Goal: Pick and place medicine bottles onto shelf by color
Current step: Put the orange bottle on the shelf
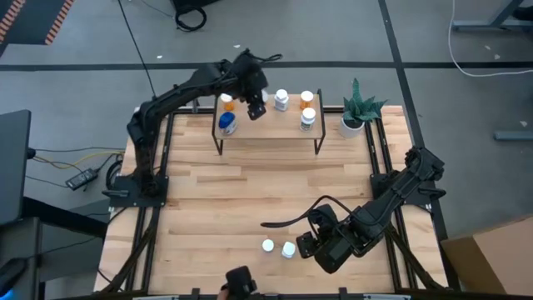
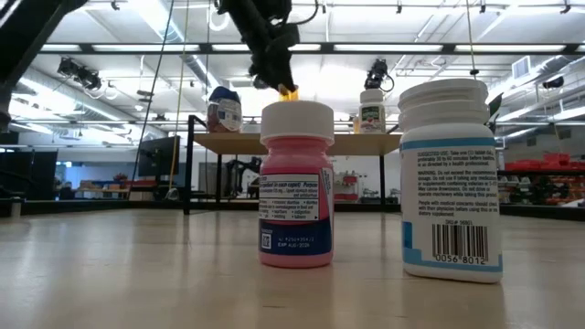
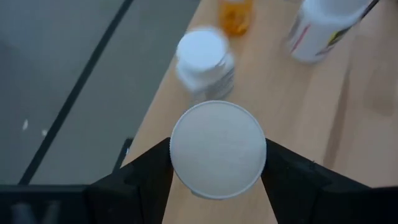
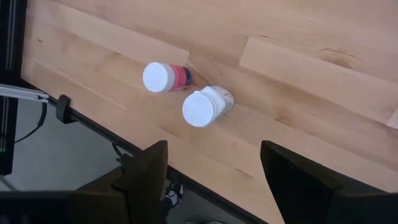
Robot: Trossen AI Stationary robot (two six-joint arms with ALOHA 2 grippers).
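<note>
The left hand (image 1: 254, 106) is over the shelf (image 1: 266, 127), closed on a white-capped bottle (image 3: 218, 149) that is tilted between its fingers, cap toward the wrist camera. From above, this hand sits between the orange bottle (image 1: 226, 103) at the shelf's left end and the white bottle (image 1: 281, 100) near its middle, with the blue bottle (image 1: 226, 123) just in front of it on the near edge. In the left wrist view the shelf board lies directly beneath the held bottle, close to the board's edge, so the drop is straight down, not along the bottle's own long axis. I judge that the risk is landing too near that edge. The body of the held bottle is hidden by its cap; in the low view it may be orange, but that is uncertain.

On the shelf's right half stand another orange bottle (image 1: 306, 99) and a white one (image 1: 308, 117).

The right hand (image 1: 325, 247) hovers well above the near right of the tabletop (image 1: 250, 200), fingers partly open and empty. 2 bottles remain there: the pink bottle (image 4: 164, 76) and the large white bottle (image 4: 205, 106), both upright and just beside each other. They lie straight ahead of the right hand, and it is far nearer to them than the left.
</note>
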